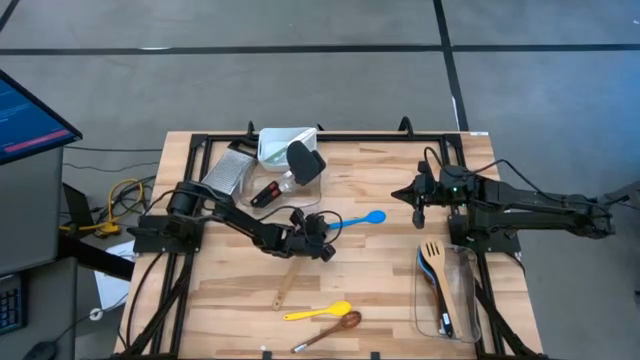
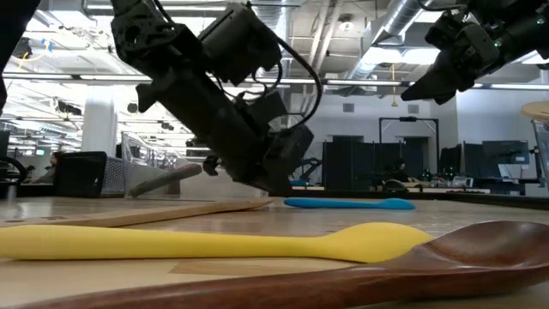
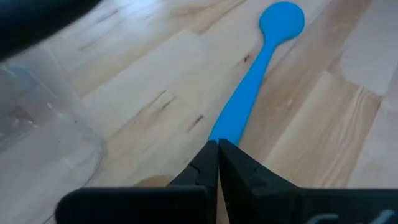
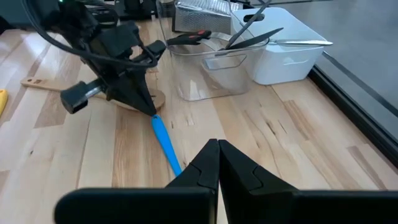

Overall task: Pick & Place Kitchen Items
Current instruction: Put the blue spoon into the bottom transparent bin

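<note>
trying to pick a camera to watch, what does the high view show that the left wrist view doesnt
Only the high view shows the yellow spoon, the dark wooden spoon, the right-hand clear tub holding utensils, the grater and the right tool, shut, above the table.

Both views show the left tool shut right at the blue spoon's handle end.

Both show the blue spoon lying flat on the wooden table.

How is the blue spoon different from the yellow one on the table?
The blue spoon lies mid-table with the shut left gripper at its handle end; the yellow spoon lies alone near the front edge beside a dark wooden spoon. Colours differ. Both lie flat, long-handled.
</note>
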